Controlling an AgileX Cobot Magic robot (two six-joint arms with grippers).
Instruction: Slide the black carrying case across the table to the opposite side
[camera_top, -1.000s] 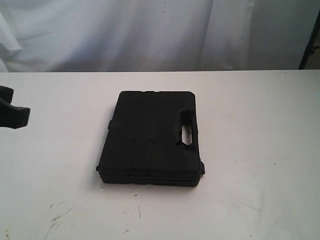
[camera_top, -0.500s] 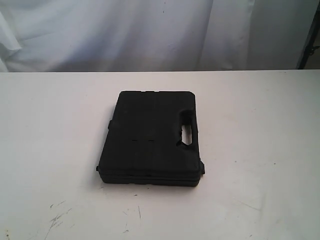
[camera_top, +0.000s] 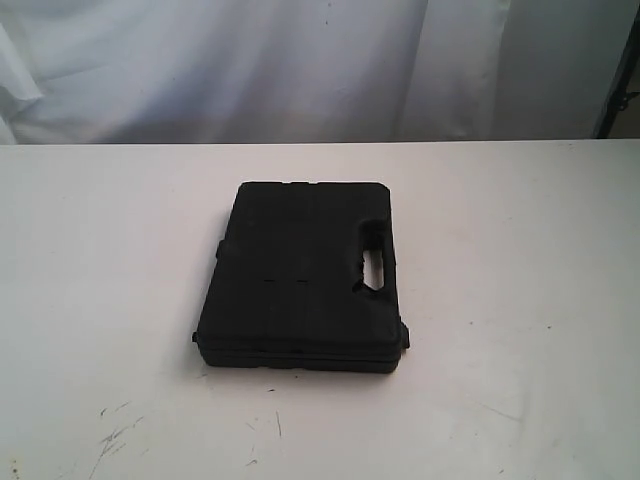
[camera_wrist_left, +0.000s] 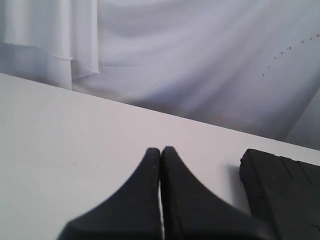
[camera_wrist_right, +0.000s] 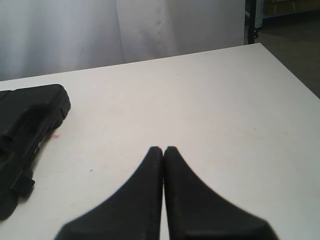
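Observation:
The black carrying case (camera_top: 302, 275) lies flat on the white table (camera_top: 520, 300), near the middle, its handle cut-out on the right side. Neither gripper shows in the exterior view. In the left wrist view my left gripper (camera_wrist_left: 160, 149) is shut and empty over bare tabletop, with a corner of the case (camera_wrist_left: 282, 195) off to one side, apart from the fingers. My right gripper (camera_wrist_right: 163, 148) is also shut and empty, and the case (camera_wrist_right: 25, 130) lies apart from it in the right wrist view.
White cloth (camera_top: 300, 70) hangs behind the table's far edge. Dark scratch marks (camera_top: 115, 435) mark the tabletop near its front left. A tiny red spot (camera_wrist_right: 55, 136) sits beside the case. The table's corner (camera_wrist_right: 260, 45) borders a dark floor.
A black arm part that stood at the exterior view's left edge one second ago has gone out of frame. The case has not moved.

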